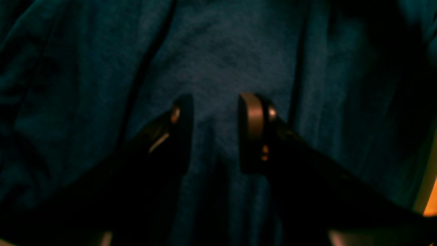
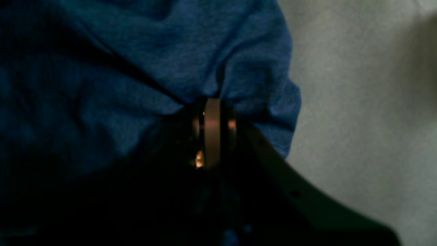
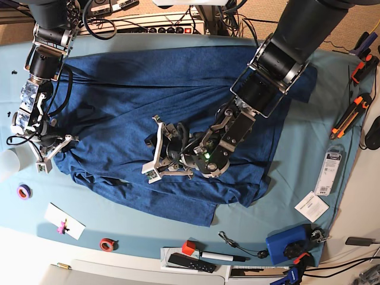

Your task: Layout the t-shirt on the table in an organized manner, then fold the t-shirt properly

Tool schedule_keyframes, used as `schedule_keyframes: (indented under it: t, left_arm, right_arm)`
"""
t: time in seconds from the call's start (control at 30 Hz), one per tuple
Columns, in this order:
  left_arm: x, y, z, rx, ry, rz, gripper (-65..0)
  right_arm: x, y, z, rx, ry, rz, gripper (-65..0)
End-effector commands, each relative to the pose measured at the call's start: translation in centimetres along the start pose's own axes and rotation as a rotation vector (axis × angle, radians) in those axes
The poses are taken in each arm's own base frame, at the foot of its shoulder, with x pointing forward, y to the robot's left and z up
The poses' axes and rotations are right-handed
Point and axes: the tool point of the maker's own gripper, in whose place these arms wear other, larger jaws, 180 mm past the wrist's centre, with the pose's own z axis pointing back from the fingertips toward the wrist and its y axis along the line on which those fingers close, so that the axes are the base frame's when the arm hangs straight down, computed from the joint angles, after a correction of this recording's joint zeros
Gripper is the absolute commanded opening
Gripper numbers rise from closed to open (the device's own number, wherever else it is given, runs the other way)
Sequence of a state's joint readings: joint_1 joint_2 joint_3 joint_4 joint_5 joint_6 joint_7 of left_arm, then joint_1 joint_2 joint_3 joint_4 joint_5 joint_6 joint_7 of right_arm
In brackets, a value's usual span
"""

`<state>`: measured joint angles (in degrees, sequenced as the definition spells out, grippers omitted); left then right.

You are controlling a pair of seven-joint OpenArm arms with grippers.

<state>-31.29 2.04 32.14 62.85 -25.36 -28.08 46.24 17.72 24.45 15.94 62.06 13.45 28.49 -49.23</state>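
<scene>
Pinched shut on the edge of the navy t-shirt (image 3: pixel 148 101) at the table's (image 3: pixel 297 160) side: right gripper (image 2: pixel 212 131); parted mid-shirt over bare fabric, gripping nothing: left gripper (image 1: pixel 215 131), garment spread crosswise between, rumpled, likely needing outward pull.

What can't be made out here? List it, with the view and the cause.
- Left wrist view: whether the left end effector touches the t-shirt; dark and blurred.
- Right wrist view: which part of the t-shirt the right end effector pinches; folds hide it.
- Base view: the text on the white card; too small.
</scene>
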Motion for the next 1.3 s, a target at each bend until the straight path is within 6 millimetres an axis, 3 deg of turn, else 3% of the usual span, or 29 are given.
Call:
schedule_keyframes:
  t: [0.0,0.3,0.43,0.7,0.83,0.87,1.03,1.27]
  left_arm:
    - [2.8,0.2,0.7,0.003,-0.065,-0.027,-44.6]
    - [2.8,0.2,0.7,0.003,-0.065,-0.027,-44.6]
    - [2.8,0.2,0.7,0.003,-0.065,-0.027,-44.6]
    - [2.8,0.2,0.7,0.002,-0.065,-0.027,-44.6]
    - [2.8,0.2,0.7,0.003,-0.065,-0.027,-44.6]
    - [2.8,0.2,0.7,0.003,-0.065,-0.027,-44.6]
    - [2.6,0.6,0.7,0.023,-0.051,-0.045,-44.6]
    - [2.2,3.9,1.9,0.133,-0.035,-0.016,-44.5]
  right_arm:
    - [3.3,-1.0,0.9,-0.019,-0.084,0.006,-65.0]
    - [11.1,-1.4,2.8,-0.025,-0.276,-0.004,-65.0]
    - [12.8,-1.4,3.3,-0.026,-0.333,-0.006,-65.0]
    - [12.9,-2.1,3.3,-0.067,-0.341,-0.026,-62.8]
    - [12.5,-2.0,3.2,-0.066,-0.320,-0.023,-37.7]
    - [12.5,-2.0,3.2,-0.066,-0.318,-0.023,-34.6]
    - [12.6,-2.6,3.3,-0.088,-0.323,-0.039,-34.3]
    - [11.8,-5.5,3.9,-0.201,-0.282,-0.082,-34.3]
